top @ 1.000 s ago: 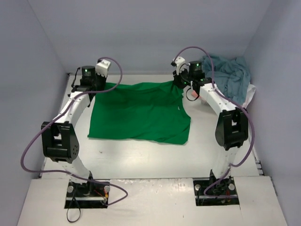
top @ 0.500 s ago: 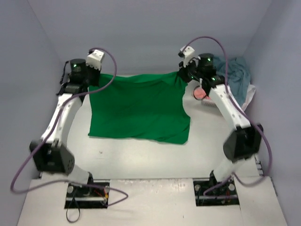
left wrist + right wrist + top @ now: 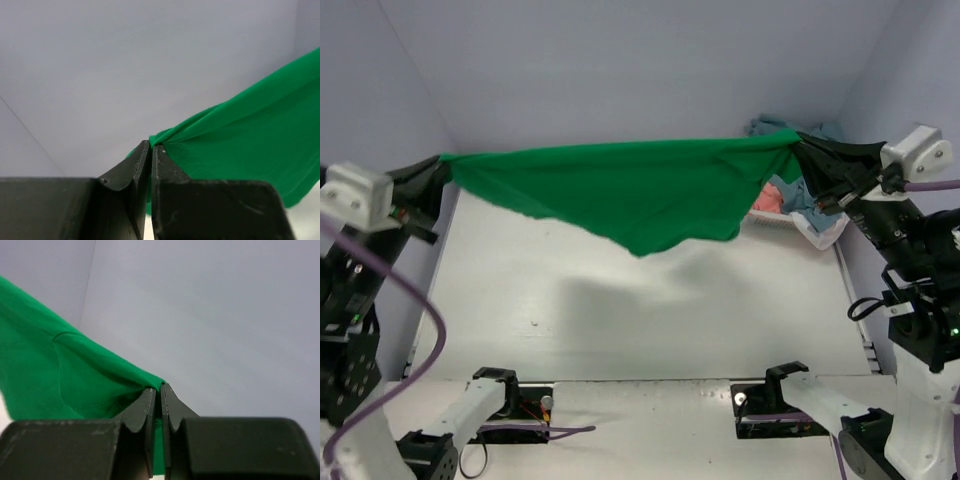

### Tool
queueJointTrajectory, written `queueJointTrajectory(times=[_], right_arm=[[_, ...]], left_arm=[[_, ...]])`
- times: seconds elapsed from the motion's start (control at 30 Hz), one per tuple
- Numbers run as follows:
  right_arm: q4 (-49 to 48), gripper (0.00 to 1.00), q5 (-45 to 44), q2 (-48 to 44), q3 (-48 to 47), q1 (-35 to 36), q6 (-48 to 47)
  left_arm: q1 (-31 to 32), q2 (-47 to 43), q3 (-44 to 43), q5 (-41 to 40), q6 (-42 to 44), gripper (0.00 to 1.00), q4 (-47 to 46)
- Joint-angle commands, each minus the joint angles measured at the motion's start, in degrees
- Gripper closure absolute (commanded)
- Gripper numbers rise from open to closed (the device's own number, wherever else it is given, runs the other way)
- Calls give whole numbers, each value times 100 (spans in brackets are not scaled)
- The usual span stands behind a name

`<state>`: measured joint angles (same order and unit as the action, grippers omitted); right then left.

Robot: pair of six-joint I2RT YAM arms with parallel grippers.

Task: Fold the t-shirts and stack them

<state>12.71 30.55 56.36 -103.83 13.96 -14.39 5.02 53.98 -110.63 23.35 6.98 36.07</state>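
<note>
Green t-shirt [image 3: 640, 195] held taut in mid-air over far half of table [image 3: 620, 310], sagging to a point mid-span. Pinched at left corner by left gripper [image 3: 432, 180], at right corner by right gripper [image 3: 807, 157], both clamped fully down on cloth. Likely spread-out step before folding; needed next: lowering both corners evenly, flat. Cloth between closed fingers confirmed in wrist views; sag and other t-shirts [image 3: 772, 196] far right visible only from top.

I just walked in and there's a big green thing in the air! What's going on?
The robot is holding a green t-shirt stretched out above the table. The left end effector pinches one end, the right end effector the other, both shut. More shirts lie heaped at the far right.
</note>
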Motion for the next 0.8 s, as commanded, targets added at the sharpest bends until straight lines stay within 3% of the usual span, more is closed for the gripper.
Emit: queueJointTrajectory(times=[0.0,0.3,0.47,0.57,0.77], right_arm=[[302,100,100,271,-172,-103,270],[294,100,154,551,-428,-139,236],[-136,100,-119,1051,152,-139,-203],[-531,100,-49,1552,757,-148,-335],[-1392,100,224,2774,1901,-148,-441]], left_arm=[[-36,96,-134,204,-57,100,602],[-36,-45,129,354,-4,100,655],[-36,262,1250,170,188,100,-143],[-36,665,1998,12,321,100,-811],[-36,2316,2905,47,479,100,-1681]])
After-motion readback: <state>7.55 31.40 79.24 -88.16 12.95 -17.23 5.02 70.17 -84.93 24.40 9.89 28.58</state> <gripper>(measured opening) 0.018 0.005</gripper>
